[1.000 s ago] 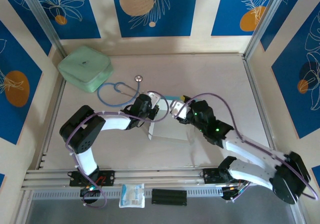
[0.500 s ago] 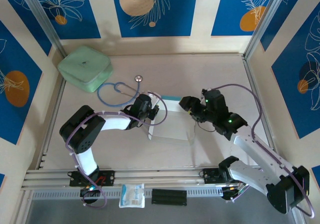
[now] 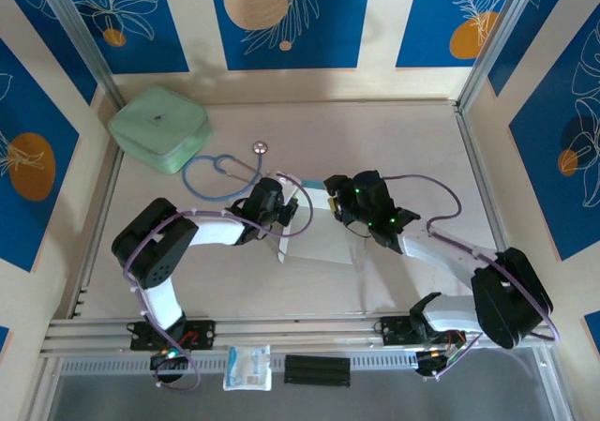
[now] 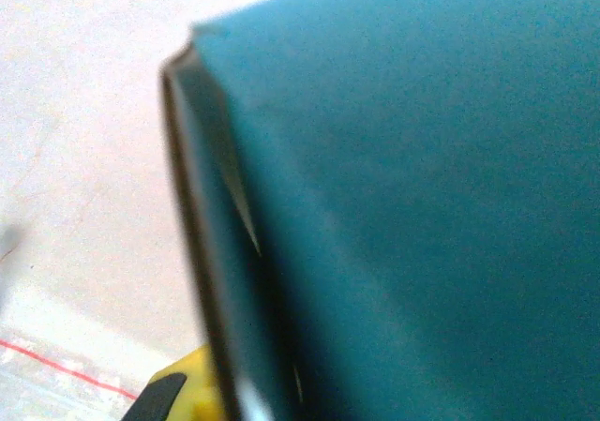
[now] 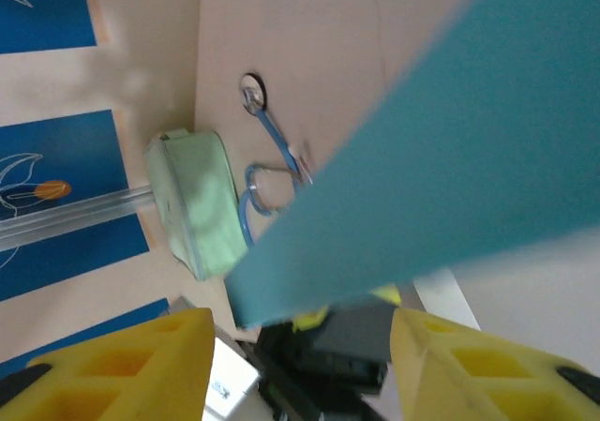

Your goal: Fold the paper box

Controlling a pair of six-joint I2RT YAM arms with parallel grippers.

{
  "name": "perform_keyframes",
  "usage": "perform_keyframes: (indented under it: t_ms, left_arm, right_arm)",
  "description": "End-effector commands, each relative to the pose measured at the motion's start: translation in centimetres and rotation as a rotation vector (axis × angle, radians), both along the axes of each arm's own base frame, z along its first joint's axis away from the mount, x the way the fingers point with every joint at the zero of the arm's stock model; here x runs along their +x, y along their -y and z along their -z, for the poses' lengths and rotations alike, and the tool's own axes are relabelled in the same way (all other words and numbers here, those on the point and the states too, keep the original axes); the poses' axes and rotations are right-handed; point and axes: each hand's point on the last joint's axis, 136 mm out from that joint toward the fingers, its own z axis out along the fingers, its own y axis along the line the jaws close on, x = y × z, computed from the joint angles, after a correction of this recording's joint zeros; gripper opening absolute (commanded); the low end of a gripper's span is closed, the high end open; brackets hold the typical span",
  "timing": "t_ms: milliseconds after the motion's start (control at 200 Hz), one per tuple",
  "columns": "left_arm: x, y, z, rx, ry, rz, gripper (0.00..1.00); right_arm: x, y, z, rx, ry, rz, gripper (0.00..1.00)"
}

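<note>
- Plastic packet (image 3: 247, 367): small and clear, with pale blue contents. It lies on the grey rail (image 3: 112, 363) at the near edge, at 7 o'clock from the table's middle.
- Black bar (image 3: 317, 369): flat and ribbed, on the same rail just right of the packet, at 6 o'clock.
- Table (image 3: 394, 140): pale wood top, bare along its far and right parts.
- Paper box (image 3: 319, 238): thin card lying about the middle of the table. Its white face is up and a teal strip shows along the far edge. Both claws meet it, one at the far-left corner, the other at the far edge.
- Left claw (image 3: 284, 205): at the card's far-left corner, at 10 o'clock from the card's middle. It is pressed together, pinching the paper box. In the left wrist view the teal face and a folded edge crowd the lens, with a yellow finger (image 4: 178, 398) at the bottom.
- Right claw (image 3: 330, 199): at the card's far edge, at 12 o'clock from its middle. Its jaws are spread, and in the right wrist view the two yellow fingers (image 5: 122, 365) stand apart with the teal card crossing beyond them.
- Stethoscope (image 3: 230, 170): blue tubing looped, its round metal head to the far side, at 11 o'clock from the card and near the left claw.
- Green case (image 3: 159, 127): a mint rounded square in the far-left corner, at 10 o'clock, just beyond the stethoscope.
</note>
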Motion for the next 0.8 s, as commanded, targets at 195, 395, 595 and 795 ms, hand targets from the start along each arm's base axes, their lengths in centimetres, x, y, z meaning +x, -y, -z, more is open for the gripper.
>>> perform_keyframes:
  t_ms: [195,395,595,795]
  left_arm:
    - [-0.6,0.0,0.7,0.0,-0.025,0.031,0.0]
    - [-1.1,-0.1,-0.1,-0.007,-0.024,0.041,0.11]
    - [-2.2,0.2,-1.6,-0.056,-0.003,0.093,0.3]
    - [-3.1,0.1,-2.7,-0.082,0.015,0.116,0.44]
  right_arm:
    - [3.7,0.8,-0.7,0.019,0.148,0.1,0.24]
    - [2.9,2.3,0.6,-0.049,0.124,0.142,0.0]
    - [2.5,3.0,1.4,-0.071,0.118,0.148,0.0]
    - [2.6,2.8,1.4,-0.079,0.129,0.138,0.0]
